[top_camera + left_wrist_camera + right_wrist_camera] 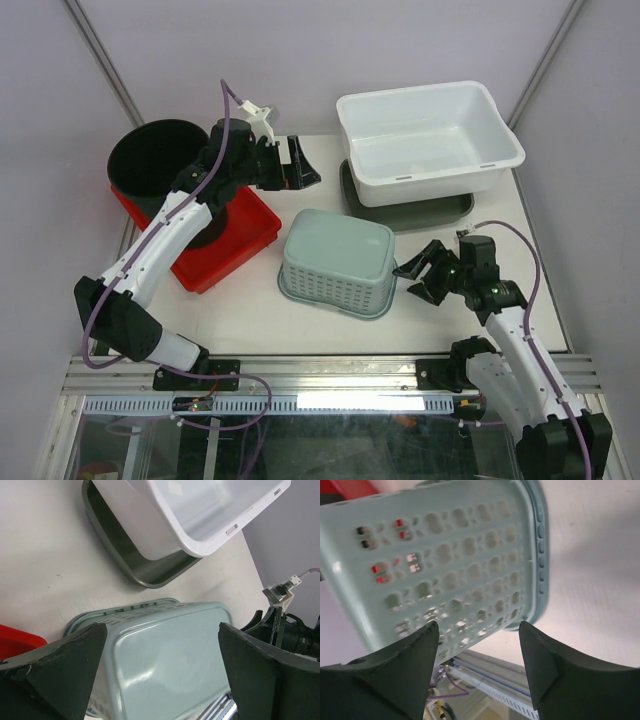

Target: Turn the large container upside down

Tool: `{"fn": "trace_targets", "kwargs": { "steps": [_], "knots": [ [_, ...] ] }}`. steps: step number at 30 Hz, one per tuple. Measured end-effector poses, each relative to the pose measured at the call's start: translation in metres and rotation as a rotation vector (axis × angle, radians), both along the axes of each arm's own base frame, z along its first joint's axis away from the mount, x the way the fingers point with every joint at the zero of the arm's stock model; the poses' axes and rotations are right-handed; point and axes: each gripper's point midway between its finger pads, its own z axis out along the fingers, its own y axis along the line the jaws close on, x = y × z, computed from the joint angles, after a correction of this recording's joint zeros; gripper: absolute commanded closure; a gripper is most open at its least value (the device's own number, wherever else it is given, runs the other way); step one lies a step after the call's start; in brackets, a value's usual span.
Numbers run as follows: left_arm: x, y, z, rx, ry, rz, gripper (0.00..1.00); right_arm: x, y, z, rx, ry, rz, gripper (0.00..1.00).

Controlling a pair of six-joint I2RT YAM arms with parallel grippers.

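The pale green basket [337, 262] lies bottom up on the worktop [250, 320], with its rim down, just to the left of the right claw [410, 280]. This claw has its jaws apart and grips nothing. The basket's perforated side wall stands just in front of its fingers [400, 670]; whether they touch it I cannot tell. The left claw [305, 165] hangs with its jaws spread wide and is empty. The basket is below it, and a white tub [430, 140] on a dark green tray [415, 212] is to its right.
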Motion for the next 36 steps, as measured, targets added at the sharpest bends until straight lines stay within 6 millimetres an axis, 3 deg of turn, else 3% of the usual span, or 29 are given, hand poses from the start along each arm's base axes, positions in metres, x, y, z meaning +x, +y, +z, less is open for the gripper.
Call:
{"fn": "trace_targets", "kwargs": {
  "steps": [6, 14, 23, 25, 29, 36],
  "knots": [
    [-0.001, 0.001, -0.004, 0.011, 0.007, -0.003, 0.01, 0.003, -0.023, 0.000, -0.165, 0.016, -0.029, 0.31],
    [-0.004, 0.015, -0.029, 0.118, 0.045, 0.016, 0.01, 0.008, -0.046, 0.029, -0.306, -0.044, -0.058, 0.30],
    [-0.037, 0.026, -0.102, 0.196, 0.237, -0.015, 0.01, 0.019, -0.063, 0.080, -0.388, -0.174, -0.117, 0.30],
    [-0.046, 0.027, -0.110, 0.199, 0.270, -0.022, 0.01, 0.019, -0.067, 0.088, -0.408, -0.191, -0.125, 0.30],
    [-0.060, 0.017, -0.106, 0.165, 0.297, -0.046, 0.01, 0.019, -0.074, 0.103, -0.443, -0.223, -0.139, 0.29],
    [-0.101, -0.035, -0.101, 0.143, 0.319, -0.171, 0.01, 0.016, -0.084, 0.137, -0.491, -0.303, -0.156, 0.27]
  ]
}}
